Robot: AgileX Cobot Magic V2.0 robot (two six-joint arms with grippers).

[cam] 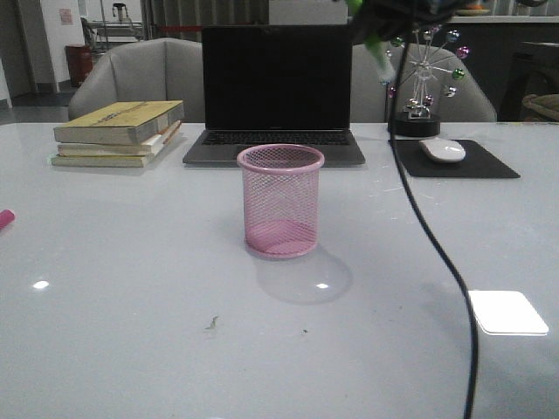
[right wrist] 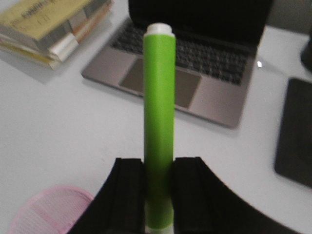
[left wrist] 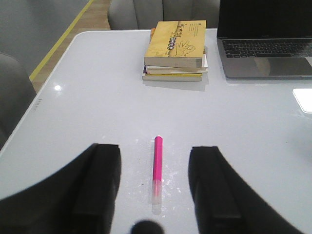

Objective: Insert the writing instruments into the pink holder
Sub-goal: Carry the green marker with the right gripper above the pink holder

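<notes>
**Operator:** Nearest to the lens, what do you have?

**Arm:** Black padded fingers (right wrist: 190,195) of my right gripper (right wrist: 158,195), closed firmly on the lower part of the lime-green cylindrical marker (right wrist: 159,122). Its pale end points away from my wrist. In the front view this marker (cam: 377,48) hangs high, over the right-centre of the white table (cam: 131,288), tilted, just right of the dark laptop (cam: 275,96) screen.

**Operator:** And the target?

**Arm:** The pink wire-mesh cylindrical holder (cam: 280,202) stands upright at table centre, nearer than the laptop, and looks empty. Only a blurred arc of its rim (right wrist: 44,214) shows in my right wrist view, off to one side of the marker axis.

**Operator:** Left side?

**Arm:** My left gripper (left wrist: 156,195) is part open and holds nothing. The magenta-pink slim marker (left wrist: 157,170) lies flat on the table between its fingers, at the near left edge of the scene, well apart from the holder.

**Operator:** Failure modes?

**Arm:** My judgement:
1. Misalignment: marker and rim are not yet in line. Descending now would strike the rim or miss entirely.
2. Tipping: the holder is light mesh; a sideways knock could topple or slide it.
3. Release from height: the marker could bounce out or tilt the holder.
4. The black cable (cam: 437,244) hanging from my right arm could snag during travel.
</notes>
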